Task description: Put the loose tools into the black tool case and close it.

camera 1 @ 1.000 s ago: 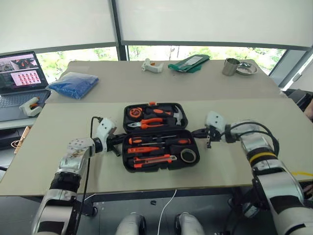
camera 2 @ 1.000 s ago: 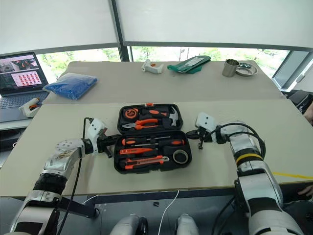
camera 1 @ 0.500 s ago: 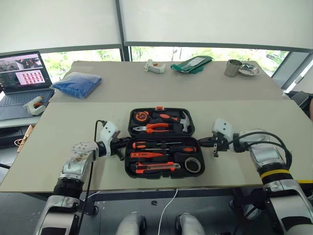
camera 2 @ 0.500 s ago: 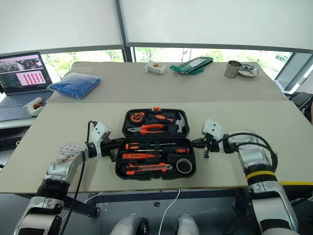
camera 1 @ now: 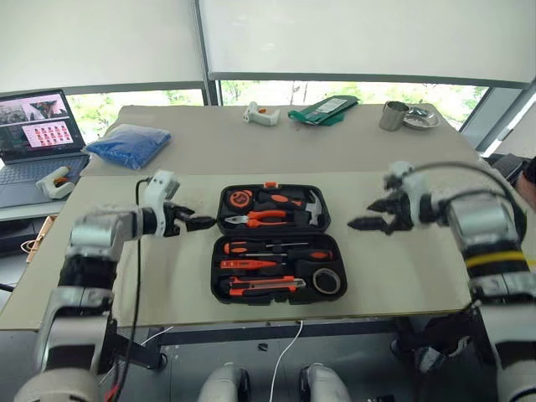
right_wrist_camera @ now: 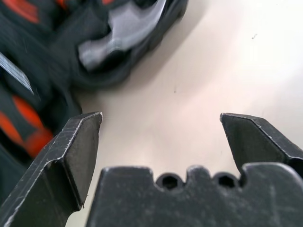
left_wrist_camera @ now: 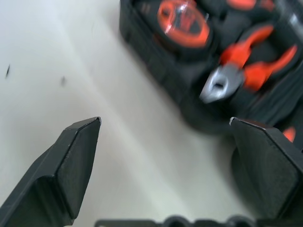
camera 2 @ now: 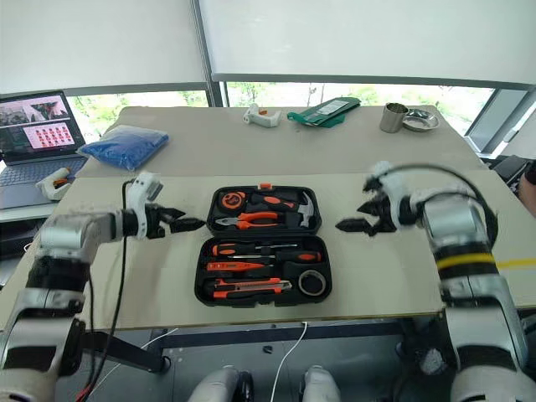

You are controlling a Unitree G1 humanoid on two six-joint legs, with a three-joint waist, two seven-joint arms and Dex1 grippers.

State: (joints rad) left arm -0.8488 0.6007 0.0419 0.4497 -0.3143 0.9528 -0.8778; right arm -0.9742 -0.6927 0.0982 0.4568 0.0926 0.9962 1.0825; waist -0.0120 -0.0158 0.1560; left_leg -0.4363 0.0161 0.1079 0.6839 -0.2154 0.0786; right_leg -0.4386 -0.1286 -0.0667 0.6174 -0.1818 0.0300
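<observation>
The black tool case (camera 1: 216,276) lies open in the middle of the near table, lid half away from me. Its near half holds two orange-and-black screwdrivers (camera 1: 280,249), a utility knife (camera 1: 261,286) and a black tape roll (camera 1: 327,281), each in a recess. The far half holds pliers (left_wrist_camera: 241,71), a tape measure (left_wrist_camera: 182,16) and a hammer (right_wrist_camera: 123,28). My left gripper (camera 1: 199,219) hovers open beside the case's left side, empty. On the right side my right gripper (camera 1: 367,214) hangs open above the table, also empty.
A laptop (camera 1: 38,134) and a white glue gun (camera 1: 57,180) sit at far left. The back table carries a blue bag (camera 1: 126,144), another white glue gun (camera 1: 261,113), a green pouch (camera 1: 325,109), a metal cup (camera 1: 392,115) and a dish (camera 1: 421,120).
Both grippers were shut and low against the sides of the case's near half; now they are lifted, rolled, opened wide and level with the far half. The case has moved a little nearer to me.
</observation>
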